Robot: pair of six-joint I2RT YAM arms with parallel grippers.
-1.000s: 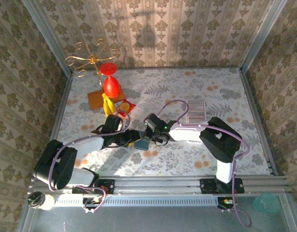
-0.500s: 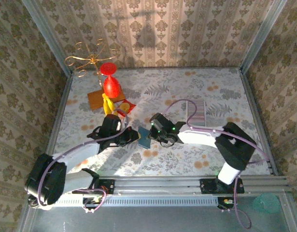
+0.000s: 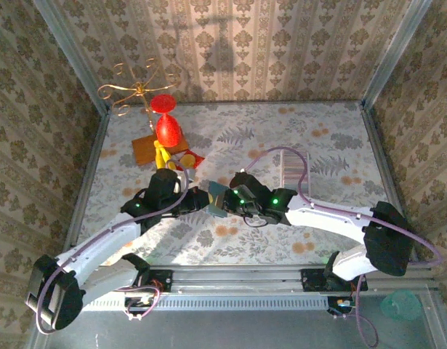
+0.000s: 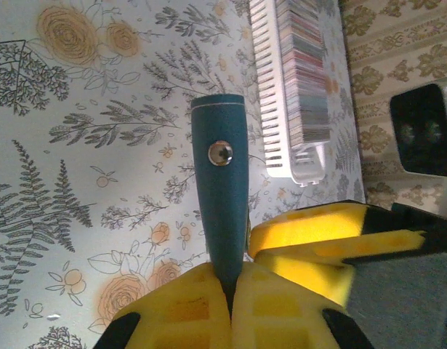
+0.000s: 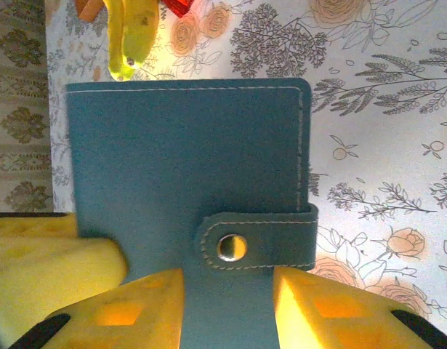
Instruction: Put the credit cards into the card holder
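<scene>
One dark-teal, square stitched card holder [image 3: 216,202] with a silver snap strap is held up above the middle of the floral-print worktop [image 3: 317,131], between two tools. The left tool [image 4: 230,280] pinches one edge of the holder between its yellow pads, and its arm reaches in from the holder's left. The right tool [image 5: 227,291] faces the holder's flat side with its fingers spread, flanking the strap without clamping it. One white slotted rack of cards [image 3: 294,167] lies beyond the holder to the right. Beyond the holder to the left are one bunch of yellow bananas [image 3: 161,156], one red plastic goblet [image 3: 165,123], one gold wire stand [image 3: 132,91] and one brown square mat [image 3: 145,149].
</scene>
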